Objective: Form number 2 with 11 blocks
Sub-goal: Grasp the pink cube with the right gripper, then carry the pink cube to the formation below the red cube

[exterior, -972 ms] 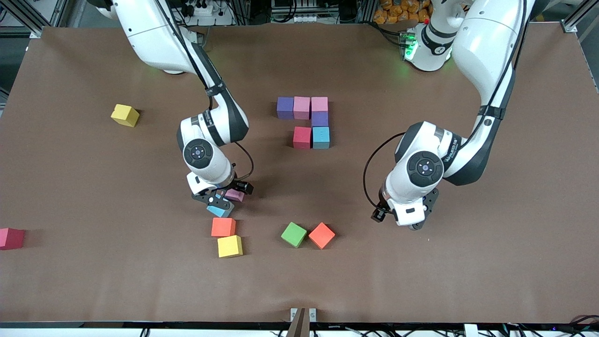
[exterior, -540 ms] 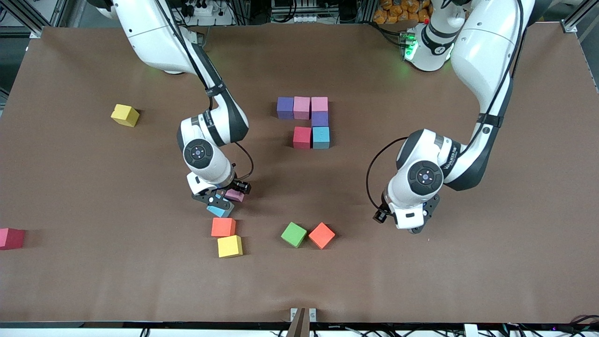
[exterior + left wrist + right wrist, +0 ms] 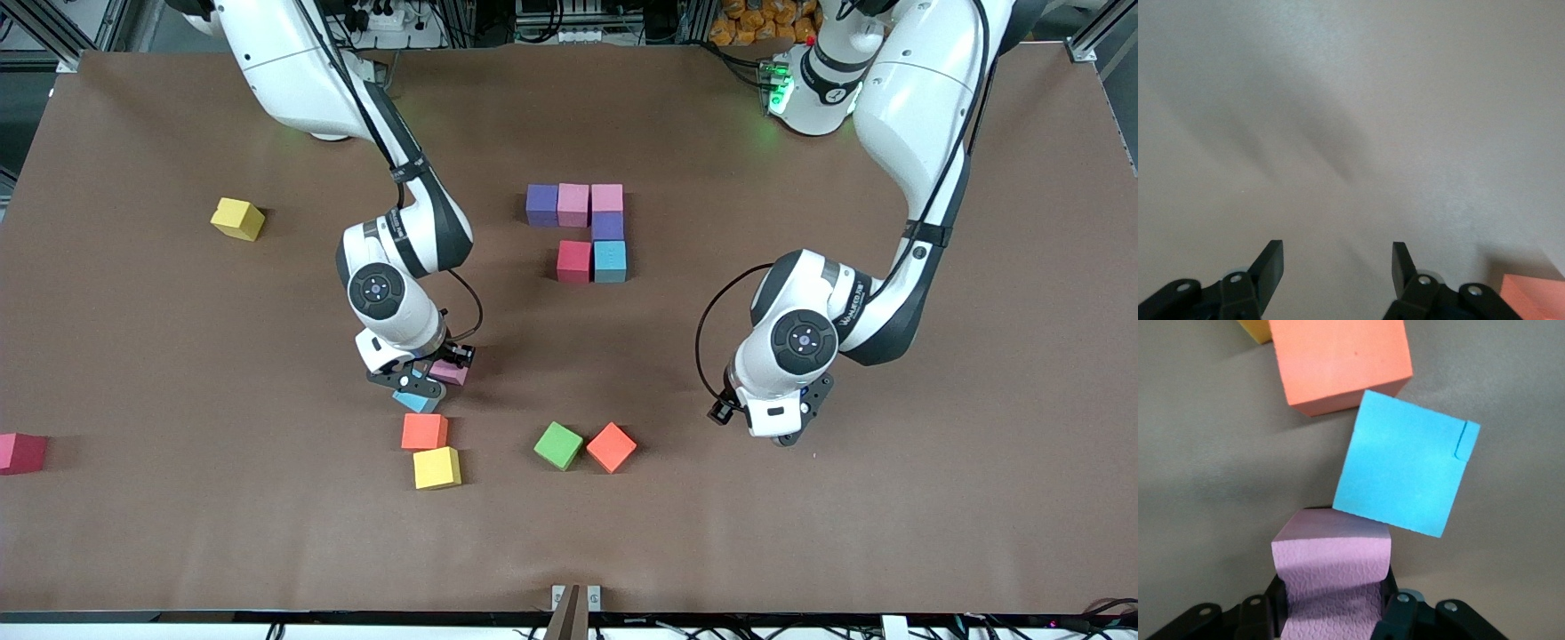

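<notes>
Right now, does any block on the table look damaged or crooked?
Yes. The light blue foam cube beside the right gripper has a small notch cut in its top near one corner, and sits skewed against the pink foam cube clamped in that gripper's fingers.

My right arm [image 3: 400,222] comes in from its base, elbow bent, wrist pointing down. Right gripper [image 3: 429,378] is low at the table, fingers clamped on a pink block [image 3: 1331,577], pads on 2 opp faces. Left arm [image 3: 898,178] reaches down from its base too, wrist bent twd the table, waiting. Left gripper [image 3: 1337,267] hangs well above the tabletop, fingers [image 3: 1270,263] apart, nothing btwn them.
</notes>
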You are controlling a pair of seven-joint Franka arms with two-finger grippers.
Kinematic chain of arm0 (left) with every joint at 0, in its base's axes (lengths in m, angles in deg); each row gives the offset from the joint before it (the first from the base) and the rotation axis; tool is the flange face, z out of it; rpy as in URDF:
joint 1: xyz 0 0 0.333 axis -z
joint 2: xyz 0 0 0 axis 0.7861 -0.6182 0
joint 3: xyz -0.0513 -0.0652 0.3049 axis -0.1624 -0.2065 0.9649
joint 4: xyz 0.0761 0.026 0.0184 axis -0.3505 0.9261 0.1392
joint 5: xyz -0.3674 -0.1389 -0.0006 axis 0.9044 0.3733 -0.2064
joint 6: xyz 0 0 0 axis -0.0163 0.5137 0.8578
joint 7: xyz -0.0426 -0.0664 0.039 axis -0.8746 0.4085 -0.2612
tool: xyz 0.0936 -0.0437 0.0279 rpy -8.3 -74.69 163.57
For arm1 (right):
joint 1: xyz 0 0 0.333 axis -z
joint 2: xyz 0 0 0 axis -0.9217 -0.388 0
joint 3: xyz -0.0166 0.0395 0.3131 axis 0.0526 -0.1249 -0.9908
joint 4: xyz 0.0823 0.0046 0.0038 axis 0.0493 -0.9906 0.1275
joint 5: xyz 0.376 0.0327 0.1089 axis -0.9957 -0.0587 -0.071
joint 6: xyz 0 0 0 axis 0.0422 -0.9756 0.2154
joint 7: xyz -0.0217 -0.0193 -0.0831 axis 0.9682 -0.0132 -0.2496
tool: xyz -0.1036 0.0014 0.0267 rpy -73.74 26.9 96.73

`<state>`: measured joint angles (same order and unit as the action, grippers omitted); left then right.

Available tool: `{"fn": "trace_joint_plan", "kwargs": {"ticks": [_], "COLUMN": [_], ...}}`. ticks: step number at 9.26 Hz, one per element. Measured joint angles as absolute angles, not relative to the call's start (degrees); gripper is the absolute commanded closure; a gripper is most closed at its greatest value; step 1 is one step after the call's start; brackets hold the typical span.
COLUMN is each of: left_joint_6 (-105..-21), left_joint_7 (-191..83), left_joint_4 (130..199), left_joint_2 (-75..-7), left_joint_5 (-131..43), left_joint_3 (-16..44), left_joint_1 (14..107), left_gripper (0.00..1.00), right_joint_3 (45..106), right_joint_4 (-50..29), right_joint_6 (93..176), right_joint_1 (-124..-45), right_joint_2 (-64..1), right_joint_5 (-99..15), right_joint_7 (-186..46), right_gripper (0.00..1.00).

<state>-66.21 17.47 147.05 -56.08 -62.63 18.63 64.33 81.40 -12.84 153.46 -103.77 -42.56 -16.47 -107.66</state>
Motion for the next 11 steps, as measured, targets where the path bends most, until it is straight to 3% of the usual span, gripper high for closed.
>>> {"fn": "trace_joint_plan", "kwargs": {"ticks": [5, 11], "left_joint_6": [-74.7, -81.6], "left_joint_7": [12.0, 40.3], "left_joint_4": [146.2, 145.6], "left_joint_2": [-56.5, -57.1], "left_joint_5": [-62.4, -52.7], "left_joint_3": [18.6, 18.8], "left_joint_1": [64.6, 62.5], "left_gripper": [0.26, 0.26], "right_joint_3": [77.5, 74.1], "right_joint_4": [-9.5, -9.5], "right_joint_6": [142.5, 137.4], "right_joint_1": [-104.0, -104.1], "right_joint_2": [-37.0, -32.9], "right_joint_5": [-16.5, -16.4], "right_joint_7": [-100.0, -64.8], "right_gripper": [1.0, 1.0]}}
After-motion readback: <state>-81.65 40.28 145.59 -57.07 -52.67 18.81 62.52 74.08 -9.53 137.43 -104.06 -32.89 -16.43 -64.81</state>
